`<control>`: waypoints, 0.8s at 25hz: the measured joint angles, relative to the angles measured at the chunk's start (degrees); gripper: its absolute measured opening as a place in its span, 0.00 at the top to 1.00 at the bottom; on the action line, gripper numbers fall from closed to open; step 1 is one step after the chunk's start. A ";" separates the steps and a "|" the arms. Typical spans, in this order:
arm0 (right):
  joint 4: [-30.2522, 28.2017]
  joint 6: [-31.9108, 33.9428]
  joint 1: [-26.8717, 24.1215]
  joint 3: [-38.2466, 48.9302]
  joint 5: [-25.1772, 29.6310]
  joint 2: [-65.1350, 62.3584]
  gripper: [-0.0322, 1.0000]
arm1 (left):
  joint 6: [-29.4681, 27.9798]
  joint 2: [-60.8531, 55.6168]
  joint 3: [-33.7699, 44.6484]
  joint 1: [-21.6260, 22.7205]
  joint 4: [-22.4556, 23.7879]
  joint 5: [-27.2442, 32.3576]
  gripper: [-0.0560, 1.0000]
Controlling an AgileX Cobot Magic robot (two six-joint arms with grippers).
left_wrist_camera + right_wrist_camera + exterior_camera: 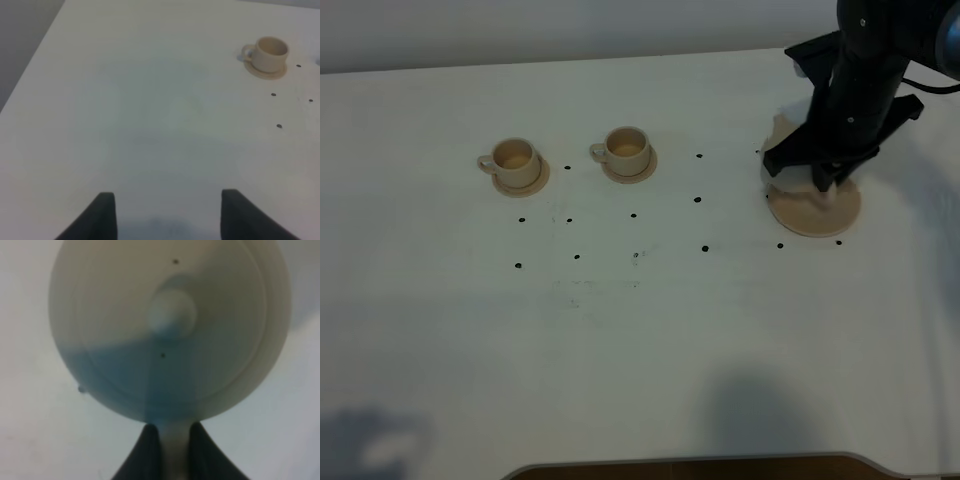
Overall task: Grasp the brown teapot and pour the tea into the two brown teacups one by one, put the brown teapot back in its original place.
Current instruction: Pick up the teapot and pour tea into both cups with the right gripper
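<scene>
Over on my left, the left pincer (166, 196) hangs above the table (150, 100) with its fingers spread wide, gripping nothing. Next come the left cup (512, 158) and the right cup (626, 148), side by side and well apart from the pot. Far right, the teapot (170, 365) is lifted clear of its big saucer (842, 212). The right pincer (174, 429) is clamped tight on the thin loop handle (174, 455). I'd judge the pot heavy, glaze-slick and breakable, so the handle is the proper hold, lifted slowly.
</scene>
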 joint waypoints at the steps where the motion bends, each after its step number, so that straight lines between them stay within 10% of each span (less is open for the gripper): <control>1: -0.09 -0.37 0.64 0.00 -1.45 0.00 0.86 | 0.00 0.00 0.00 0.00 0.00 0.00 0.47; 11: -7.67 -3.46 8.20 -0.19 -13.67 -0.07 0.86 | 0.00 0.00 0.00 0.00 0.00 0.00 0.47; 20: -11.82 -9.99 10.96 -10.40 -10.20 5.39 0.86 | 0.00 0.00 0.00 0.00 0.00 0.00 0.47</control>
